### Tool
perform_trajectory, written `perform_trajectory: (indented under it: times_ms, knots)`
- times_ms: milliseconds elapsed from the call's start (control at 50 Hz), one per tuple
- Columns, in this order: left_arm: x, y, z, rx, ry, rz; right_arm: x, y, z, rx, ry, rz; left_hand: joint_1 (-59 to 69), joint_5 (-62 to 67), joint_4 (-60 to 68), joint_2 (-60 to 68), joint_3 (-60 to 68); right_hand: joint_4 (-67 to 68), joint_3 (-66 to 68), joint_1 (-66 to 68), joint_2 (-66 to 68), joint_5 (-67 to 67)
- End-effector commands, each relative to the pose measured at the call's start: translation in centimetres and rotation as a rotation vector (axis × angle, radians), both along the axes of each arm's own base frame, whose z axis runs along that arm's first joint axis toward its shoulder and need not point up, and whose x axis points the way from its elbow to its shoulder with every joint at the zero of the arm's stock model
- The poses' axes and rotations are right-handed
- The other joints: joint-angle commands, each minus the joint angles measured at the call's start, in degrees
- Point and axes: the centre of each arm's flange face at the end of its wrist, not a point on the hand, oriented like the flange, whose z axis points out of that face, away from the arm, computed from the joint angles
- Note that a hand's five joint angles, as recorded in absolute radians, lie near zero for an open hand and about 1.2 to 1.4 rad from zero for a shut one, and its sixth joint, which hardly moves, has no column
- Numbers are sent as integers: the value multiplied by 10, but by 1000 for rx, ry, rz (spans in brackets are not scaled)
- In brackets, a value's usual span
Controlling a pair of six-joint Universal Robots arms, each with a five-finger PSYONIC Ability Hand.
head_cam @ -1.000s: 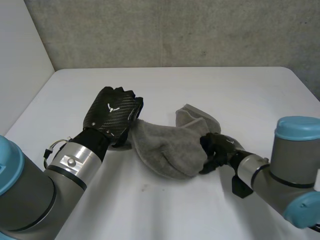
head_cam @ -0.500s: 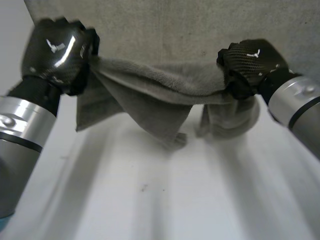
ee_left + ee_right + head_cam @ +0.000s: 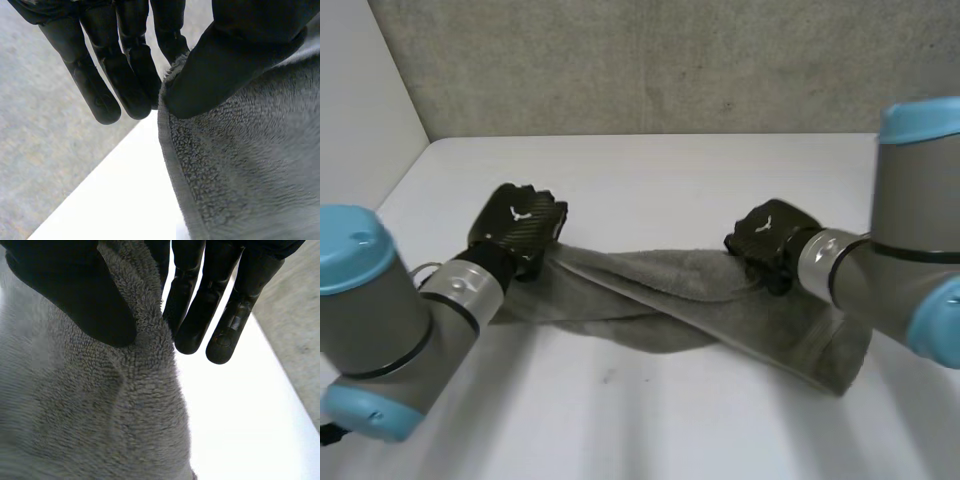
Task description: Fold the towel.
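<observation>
From the head view, the grey towel [image 3: 655, 300] stretches in a loose, twisted band across the middle of the white table [image 3: 650, 420], between the two hands. Whether it rests on the surface or hangs just above it is hard to judge. The left hand [image 3: 518, 225] is at the towel's left end and the right hand [image 3: 768, 238] at its upper edge further right. Both show their backs, so the fingers and the grip are hidden here. A broad end of the cloth runs on under the right arm [image 3: 895, 270], which covers part of it, and the left arm [image 3: 390, 320] is cut off by the frame. A grey wall [image 3: 650, 60] stands behind the table. The left wrist view shows what the backs of the hands conceal. The left hand's thumb [image 3: 235, 55] presses the hemmed edge of the towel [image 3: 250, 170] against the nearly straight fingers [image 3: 125, 75], a pinch at the cloth's border with bare table [image 3: 125, 200] beside it. The rest of the towel is cut off. The right wrist view shows the same kind of hold. The right hand's thumb [image 3: 75, 295] clamps a bunched ridge of the towel [image 3: 110, 415] against straight fingers [image 3: 200, 315], and the cloth falls away below the palm beside the table [image 3: 235, 415].
</observation>
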Motion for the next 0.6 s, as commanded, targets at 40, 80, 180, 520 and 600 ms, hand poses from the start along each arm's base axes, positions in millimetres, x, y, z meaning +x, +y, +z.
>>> perform_trajectory:
  times_ms: [40,80,180,520,600]
  knots:
    - [-13,-27,-14,-58,-49,-4,17,-53,-30,-159,34,-55,120,108,103,102,103,118,121,277,131,143]
    - [-15,-31,-14,-73,-44,-4,20,-62,-32,-209,15,-66,120,108,103,102,103,84,87,243,97,109]
    - [-19,-40,-14,-103,-33,3,21,-76,-23,-339,-39,-120,120,108,103,102,103,-582,-579,-423,-569,-557]
    - [-13,-40,-21,-86,-40,46,-35,40,-4,-55,-277,-246,120,108,103,102,103,-500,-497,-341,-487,-475]
    - [-13,-39,-24,-81,-42,47,-45,57,-25,11,-262,-230,120,108,103,102,103,-497,-494,-338,-484,-472]
